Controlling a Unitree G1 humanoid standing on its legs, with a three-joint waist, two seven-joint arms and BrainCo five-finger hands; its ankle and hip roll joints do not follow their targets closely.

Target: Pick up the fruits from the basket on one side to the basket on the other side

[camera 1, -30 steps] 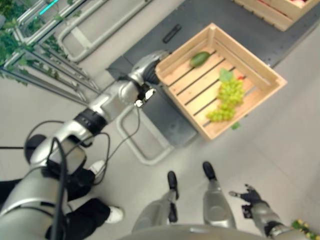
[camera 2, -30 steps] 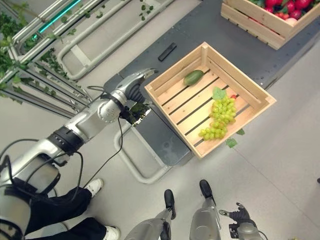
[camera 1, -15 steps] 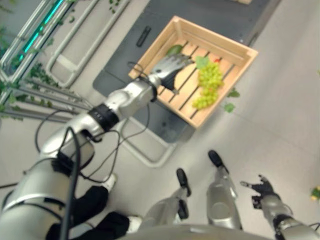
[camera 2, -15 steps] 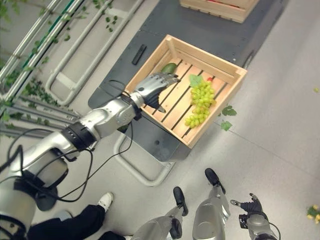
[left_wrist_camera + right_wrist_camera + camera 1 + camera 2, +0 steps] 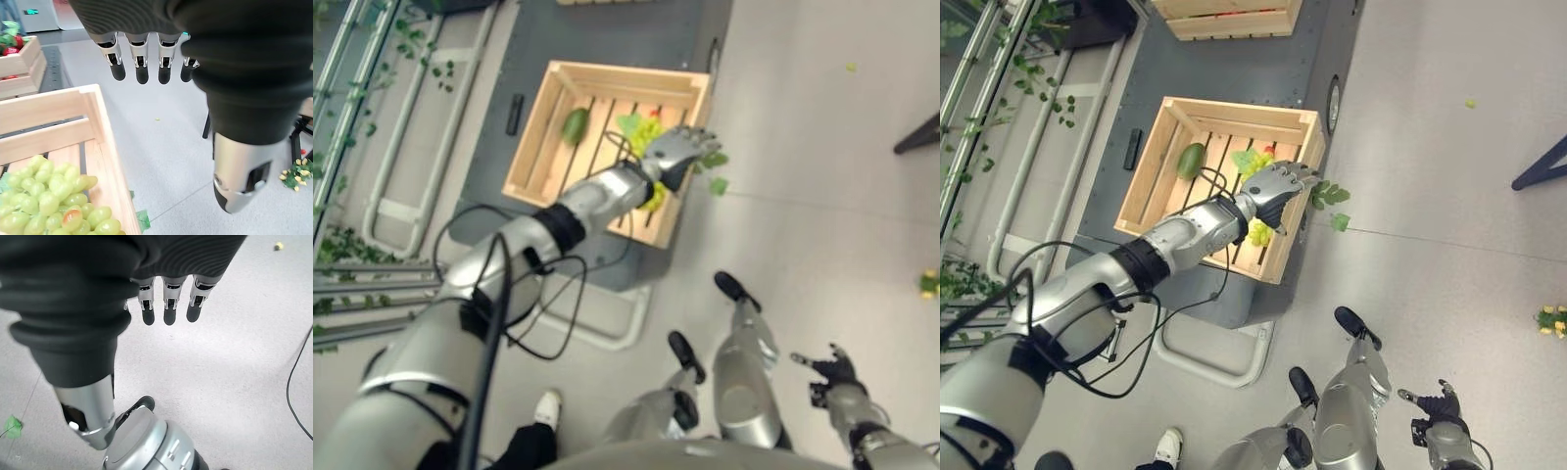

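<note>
At the far left, green vines (image 5: 1038, 73) trail over metal rails beside a dark platform (image 5: 1263, 69). On that platform sits a slatted wooden crate (image 5: 1151, 166). Inside it, toward the left, lies a green avocado (image 5: 1191, 160), well apart from a bunch of green grapes (image 5: 54, 203) with a leaf, which rests against the crate's right wall. The left hand (image 5: 1278, 186) hangs over the crate's right side, above the grapes, its fingers (image 5: 142, 63) straight and spread, with nothing in them. Loose green leaves (image 5: 1329, 199) lie on the floor just right of the crate. A second wooden crate (image 5: 1224, 18) stands farther away on the same platform. Near the right, the right hand (image 5: 1438, 404) hangs low with its fingers (image 5: 168, 303) straight, grasping nothing. A small yellow cluster (image 5: 1552, 320) lies on the floor at the far right.
</note>
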